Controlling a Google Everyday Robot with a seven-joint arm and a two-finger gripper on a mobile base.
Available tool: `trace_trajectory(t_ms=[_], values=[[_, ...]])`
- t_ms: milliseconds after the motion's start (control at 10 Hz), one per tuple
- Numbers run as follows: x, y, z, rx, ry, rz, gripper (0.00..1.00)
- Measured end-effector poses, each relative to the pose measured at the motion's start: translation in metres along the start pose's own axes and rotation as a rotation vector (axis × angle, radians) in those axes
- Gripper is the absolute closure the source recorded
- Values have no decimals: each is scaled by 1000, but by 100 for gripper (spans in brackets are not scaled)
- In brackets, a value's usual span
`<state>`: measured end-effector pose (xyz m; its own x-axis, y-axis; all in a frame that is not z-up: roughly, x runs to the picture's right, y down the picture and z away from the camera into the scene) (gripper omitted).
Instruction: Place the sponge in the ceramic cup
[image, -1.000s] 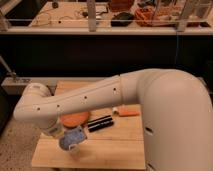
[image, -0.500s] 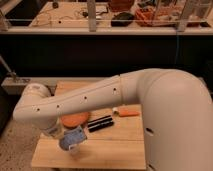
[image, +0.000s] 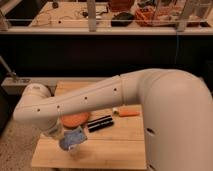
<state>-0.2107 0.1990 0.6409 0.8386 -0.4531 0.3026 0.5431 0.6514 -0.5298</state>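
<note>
Sponge (image: 75, 135): blue, pale-speckled soft pad, at gripper (image: 69, 143) tip beside orange bowl (image: 75, 120). Gripper's hold: cannot tell.

No text or label can be read.

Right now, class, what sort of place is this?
Probably a lab or workshop: a cluttered workbench behind, a small wooden table of test items, and the robot's gripper at the sponge near its front edge.
</note>
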Motion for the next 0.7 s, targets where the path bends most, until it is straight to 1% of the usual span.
trace_trajectory(t_ms=[400,500,600,700], values=[[-1,1,-1,4,-2,6,88],[-2,2,-1,4,-3,8,89],[-2,2,-1,5,-3,11,93],[-2,3,-1,6,-3,12,93]])
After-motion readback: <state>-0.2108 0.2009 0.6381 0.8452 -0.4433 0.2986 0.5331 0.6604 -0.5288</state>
